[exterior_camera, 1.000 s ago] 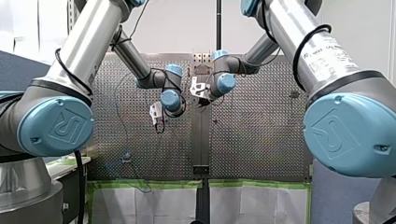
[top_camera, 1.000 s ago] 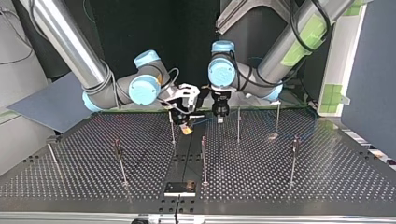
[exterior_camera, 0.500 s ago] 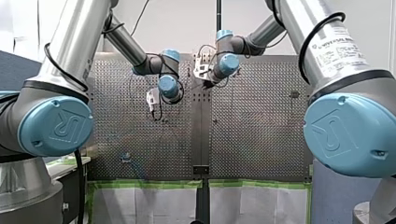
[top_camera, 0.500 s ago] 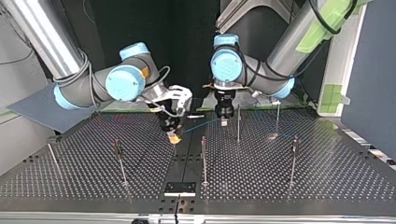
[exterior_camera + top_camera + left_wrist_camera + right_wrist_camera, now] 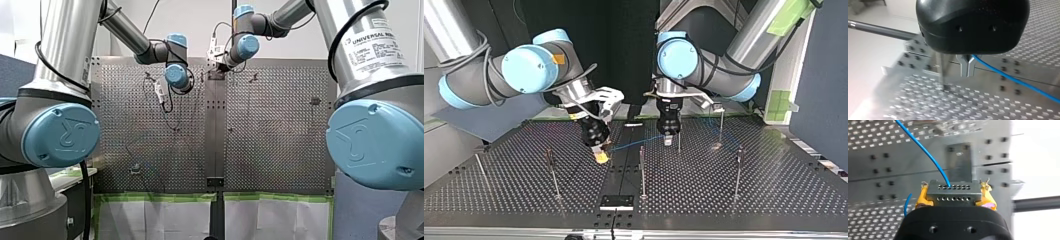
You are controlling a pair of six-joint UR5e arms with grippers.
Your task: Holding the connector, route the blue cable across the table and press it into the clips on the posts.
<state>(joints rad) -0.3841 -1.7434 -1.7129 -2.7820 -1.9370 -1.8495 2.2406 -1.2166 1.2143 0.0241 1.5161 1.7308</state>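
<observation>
The grey connector (image 5: 953,192), a block with two rows of small holes, is clamped between the yellow pads of my right gripper (image 5: 954,194), which is shut on it. The blue cable (image 5: 925,151) leaves its face and runs away over the perforated table. In the top view my right gripper (image 5: 599,156) hangs low over the table left of the middle, and the blue cable (image 5: 634,143) spans to my left gripper (image 5: 668,139). My left gripper (image 5: 967,67) has its metal fingers shut on the blue cable (image 5: 1018,81), which trails off to one side.
Thin posts with clips stand on the table: one (image 5: 553,174) at the top view's left, one (image 5: 642,167) in the middle, one (image 5: 738,170) at the right, and two (image 5: 679,134) (image 5: 721,124) behind my left gripper. A black plate (image 5: 616,201) lies at the near edge.
In the top view both grippers have come nearer the camera and lower, carrying the connector and cable along. In the front view they have moved away up the table.
</observation>
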